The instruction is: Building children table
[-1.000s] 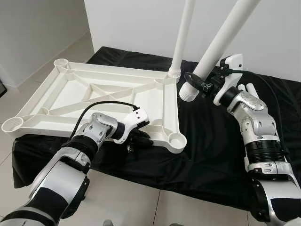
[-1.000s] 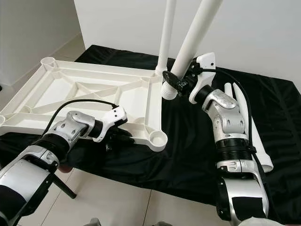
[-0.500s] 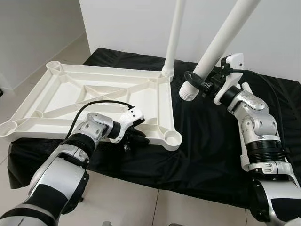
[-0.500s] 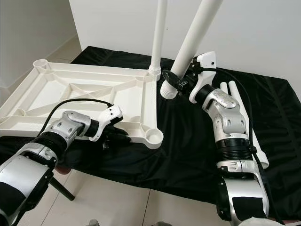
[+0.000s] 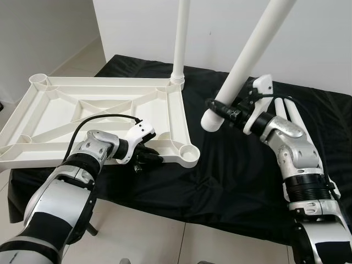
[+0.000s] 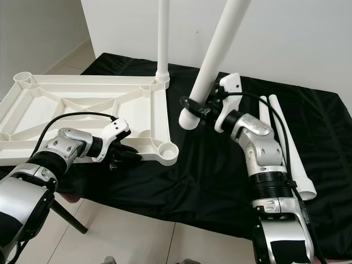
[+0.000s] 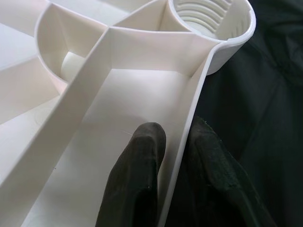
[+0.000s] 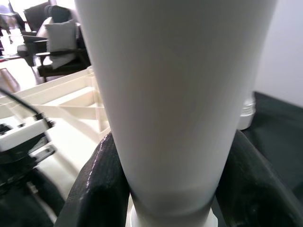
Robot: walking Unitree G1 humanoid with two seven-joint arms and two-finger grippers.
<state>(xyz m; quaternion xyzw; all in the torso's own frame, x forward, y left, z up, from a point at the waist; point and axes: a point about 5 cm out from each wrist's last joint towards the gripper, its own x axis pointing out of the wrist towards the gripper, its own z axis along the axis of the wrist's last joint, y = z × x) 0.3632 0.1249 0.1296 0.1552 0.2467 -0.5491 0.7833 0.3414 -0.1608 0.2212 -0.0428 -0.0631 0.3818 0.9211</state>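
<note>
The left gripper pinches the rim of the upside-down white plastic tabletop. Right of the tabletop, the right gripper squeezes a long white plastic table leg.

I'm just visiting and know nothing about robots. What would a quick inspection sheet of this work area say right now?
Surface: black cloth over a low platform.
Job's things: white tabletop lying upside down, one leg standing upright in its far corner socket; near corner socket empty; second leg held tilted in the air; two more legs lying on the cloth.
Clutter: nothing seen.
Grippers: left end effector pinches the tabletop's near rim, one finger on each side; right end effector clamps the tilted leg near its threaded end.
Cables: a black cable loops over the left wrist, another runs along the right arm.
Surroundings: white wall, pale tiled floor.
</note>
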